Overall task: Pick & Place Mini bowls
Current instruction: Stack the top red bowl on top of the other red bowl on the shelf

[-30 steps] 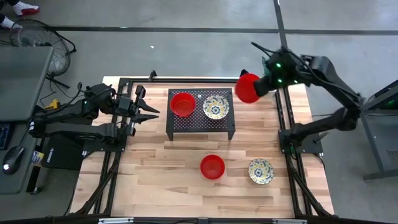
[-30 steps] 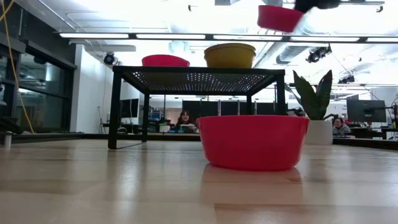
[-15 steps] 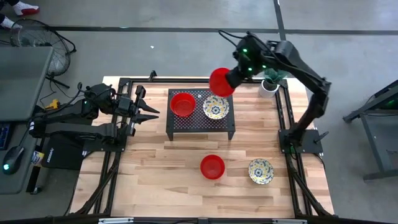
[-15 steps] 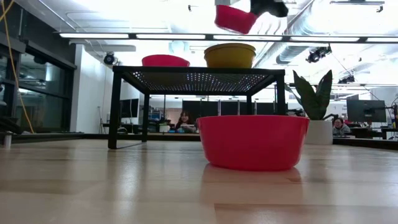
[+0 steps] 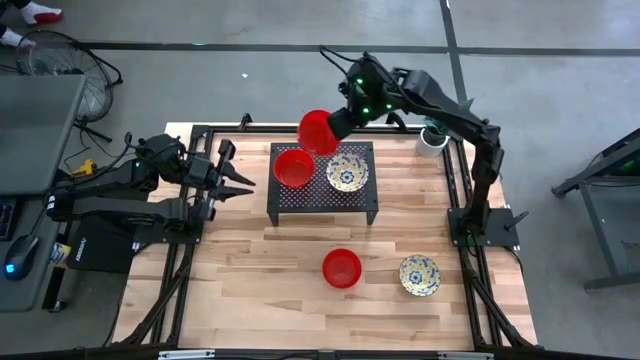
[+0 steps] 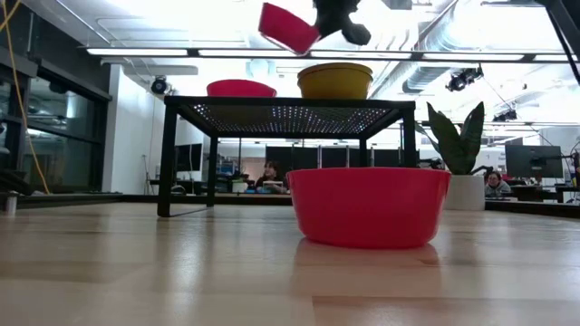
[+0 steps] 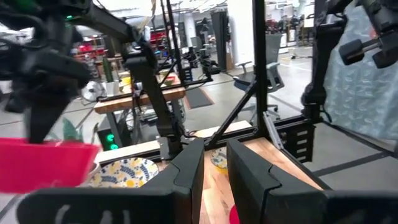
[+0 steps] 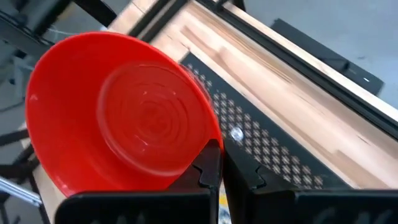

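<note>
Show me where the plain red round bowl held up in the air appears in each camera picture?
High view: held red bowl, above the black mesh stand's rear edge.
Low view: top centre, above the stand.
Left wrist view: left edge.
Right wrist view: fills the left, stand behind.
Shared landmark: the stand.

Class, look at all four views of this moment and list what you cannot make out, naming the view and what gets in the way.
- Low view: the patterned bowl on the table is hidden by the red bowl in front.
- Low view: the right hand is cut off by the top edge.
- Left wrist view: the carried bowl is blurred and cut by the edge.
- Right wrist view: the rack is largely covered by the carried bowl.
</note>
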`<control>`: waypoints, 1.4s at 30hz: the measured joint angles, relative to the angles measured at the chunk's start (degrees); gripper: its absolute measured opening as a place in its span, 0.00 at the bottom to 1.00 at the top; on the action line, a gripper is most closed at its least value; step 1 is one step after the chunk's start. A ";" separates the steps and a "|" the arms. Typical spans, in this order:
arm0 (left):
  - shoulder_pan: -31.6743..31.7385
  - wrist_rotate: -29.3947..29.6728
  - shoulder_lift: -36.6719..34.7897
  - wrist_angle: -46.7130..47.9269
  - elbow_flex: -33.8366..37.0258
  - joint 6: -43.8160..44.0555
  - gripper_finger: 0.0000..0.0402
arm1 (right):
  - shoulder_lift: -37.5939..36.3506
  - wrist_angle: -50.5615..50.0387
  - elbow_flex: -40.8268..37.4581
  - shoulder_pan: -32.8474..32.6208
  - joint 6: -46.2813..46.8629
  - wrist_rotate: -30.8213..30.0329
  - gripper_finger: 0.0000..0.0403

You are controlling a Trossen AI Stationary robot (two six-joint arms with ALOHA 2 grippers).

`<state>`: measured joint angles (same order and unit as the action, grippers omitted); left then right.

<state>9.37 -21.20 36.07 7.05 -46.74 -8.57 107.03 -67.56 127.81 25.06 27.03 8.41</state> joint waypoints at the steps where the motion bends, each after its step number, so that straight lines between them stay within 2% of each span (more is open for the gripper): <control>1: 0.00 -0.58 0.00 0.00 0.00 0.01 0.16 | 0.39 1.24 0.00 0.06 0.30 0.50 0.00; 11: -0.02 -4.27 -0.02 0.52 0.00 0.01 0.16 | 3.82 9.31 0.00 -1.19 3.23 2.31 0.00; 28: 0.00 -6.93 -0.02 0.90 0.00 -0.10 0.16 | 10.35 10.37 0.00 -4.20 6.15 1.82 0.00; 36: -0.01 -6.92 -0.02 1.27 0.00 0.04 0.16 | 10.48 9.96 0.00 -4.20 3.85 2.34 0.00; 42: -0.02 -6.92 -0.02 1.27 0.00 0.09 0.16 | 10.91 9.93 0.00 -4.22 -1.33 4.16 0.00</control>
<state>9.34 -28.12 36.05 8.32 -46.74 -8.48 117.94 -57.64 127.81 20.84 25.70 12.57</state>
